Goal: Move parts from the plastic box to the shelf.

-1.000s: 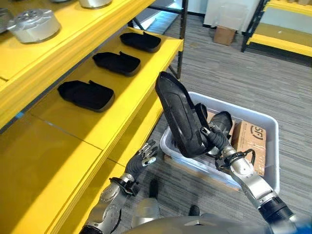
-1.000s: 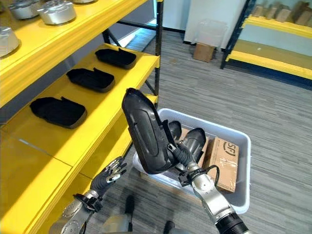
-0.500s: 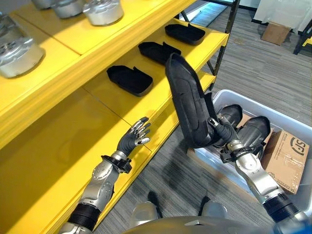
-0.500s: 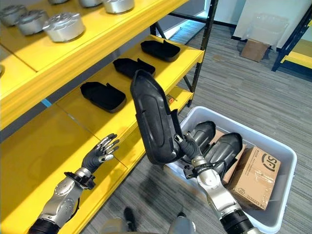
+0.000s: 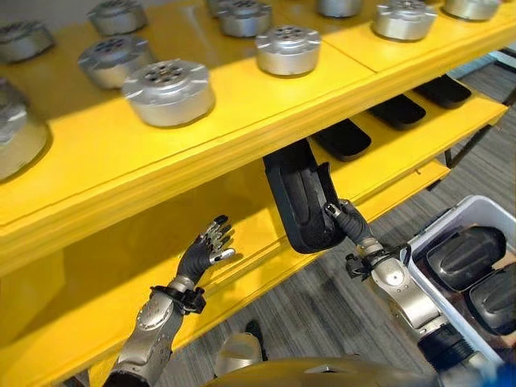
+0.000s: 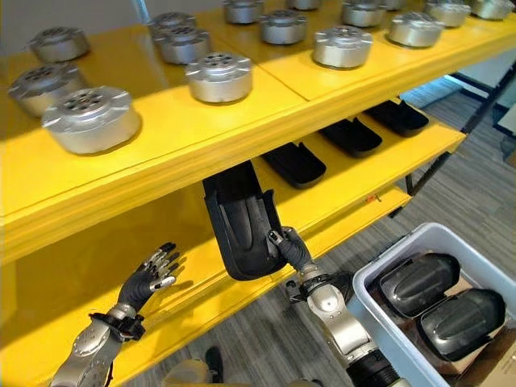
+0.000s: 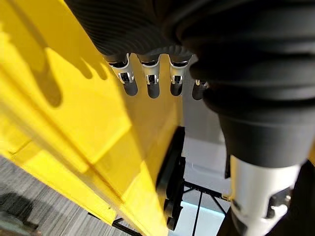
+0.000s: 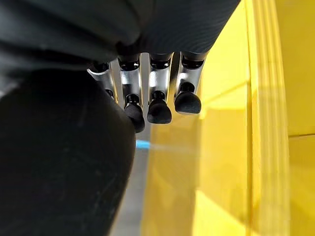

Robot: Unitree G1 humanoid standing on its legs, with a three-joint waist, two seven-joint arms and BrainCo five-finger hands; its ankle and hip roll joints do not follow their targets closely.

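The black part [image 6: 240,226] is up at the shelf, standing nearly on end with its upper end tucked under the yellow lip of the top shelf [image 6: 242,133] and its lower end hanging past the front edge of the middle shelf [image 6: 266,262]. The right hand [image 6: 289,246] grips it low on the 4 o'clock side, fingers [image 8: 158,105] curled against the dark shell, thumb in view on its near face.

Here's the danger: the grip sits at the bottom end, so the tall part can swing or twist in the hand. Its top is right at that upper lip, and if it catches there as it goes in, the part could lever out of the fingers and drop to the floor.

At 2 o'clock three black parts [image 6: 295,164] already lie in a row on the middle shelf; a sideways slide could bump the nearest one.

The left hand [image 6: 150,276] hovers at 8 o'clock over the bare shelf board, fingers spread and holding nothing, well apart from the part, too far to steady it.

At 4 o'clock the plastic box [image 6: 367,310] sits on the floor with two more dark parts [image 6: 419,284] inside. Silver round parts [image 6: 89,119] line the top shelf.
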